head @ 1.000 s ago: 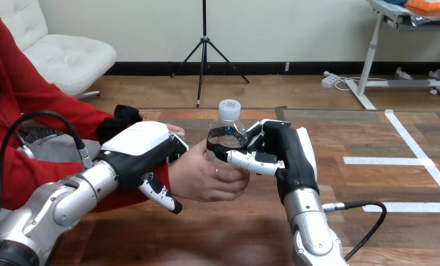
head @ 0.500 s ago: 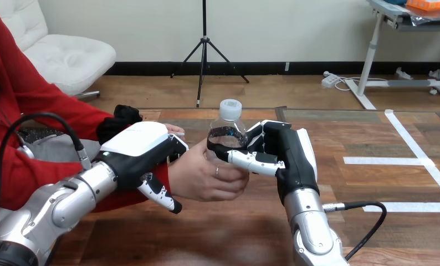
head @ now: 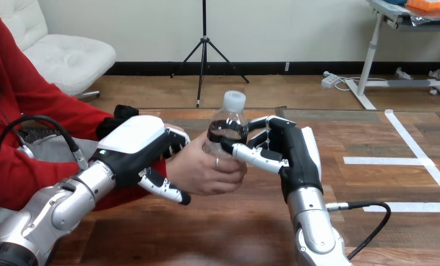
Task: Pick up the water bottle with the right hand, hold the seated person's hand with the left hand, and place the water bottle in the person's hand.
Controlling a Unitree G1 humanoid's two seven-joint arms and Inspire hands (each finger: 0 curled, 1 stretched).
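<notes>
Red sleeve point(head: 46, 113) comes in at the far left, and the left hand point(head: 137, 148) is in front of the wrist where it ends. White-backed fingers point(head: 173, 141) curl at the top and the thumb point(head: 165, 189) points out beneath; the hand is empty and opening, in front of the person's wrist.

Just to the right, the person's hand point(head: 206, 173) is held above the wooden table point(head: 206, 235), its fingers wrapped round the lower part of the bottle point(head: 228, 126). The clear bottle stands close to upright, its white cap point(head: 234, 100) at the top and clear of both hands.

Right again, the right hand point(head: 290, 152) grips the same bottle from the far side. Its thumb point(head: 254, 157) lies across the front of the body and its fingers reach round behind. The bottle is therefore pinched between two holders, the person on its left and the right hand on its right.

The handover looks nearly done. What remains, I judge, is for the right hand to open and draw off to the right, square to the bottle's upright axis, so it does not tip the bottle out of the person's grasp.
</notes>
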